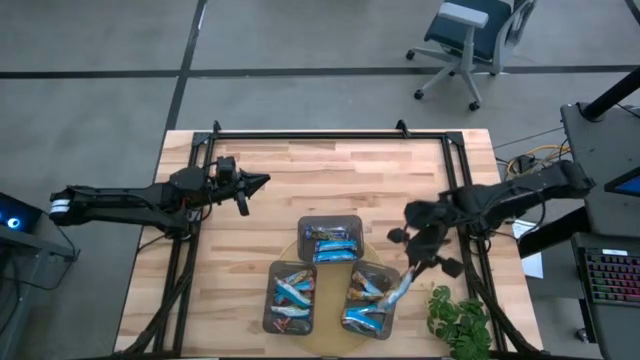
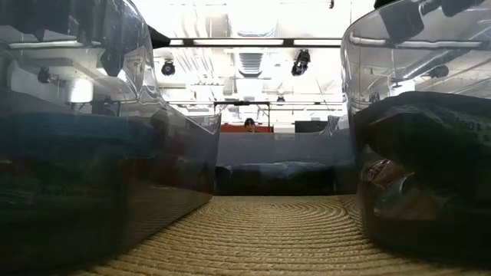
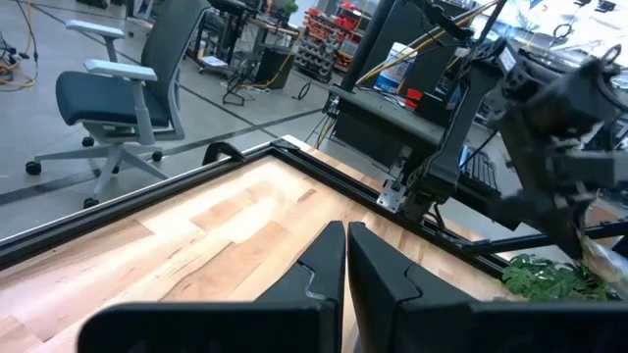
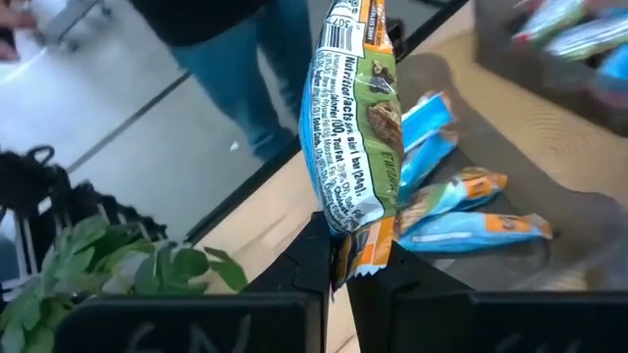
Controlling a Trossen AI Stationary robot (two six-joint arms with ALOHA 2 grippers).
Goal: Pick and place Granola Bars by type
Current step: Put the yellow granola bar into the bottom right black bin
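A blue bar point(image 4: 355, 127) is being pinched at its lower end by the right claw point(image 4: 339, 257), its long axis running straight out from the fingertips. In the high view the right claw point(image 1: 420, 252) is being held at the lower right of centre, and the bar point(image 1: 399, 290) is slanting down and left from it over the right edge of the lower right tray point(image 1: 393, 272).

3 trays are being used on a round mat point(image 1: 296, 242) at the lower middle of the desk point(image 1: 330, 170): an upper tray point(image 1: 330, 222), a lower left tray point(image 1: 271, 272) and the lower right one. Blue bars point(image 1: 332, 246) are lying in the upper tray, more bars point(image 1: 293, 296) in the lower left, and a mixed lot point(image 1: 362, 300) in the lower right. The held bar's type is judged to match the blue ones, and the coming move is turning on which tray lies under its free end; at present that is the lower right tray, directly beside the claw.

The left claw point(image 1: 252, 185) is being kept pressed together and empty at the upper left of the desk, well apart from the trays. The right arm is by far the nearer.
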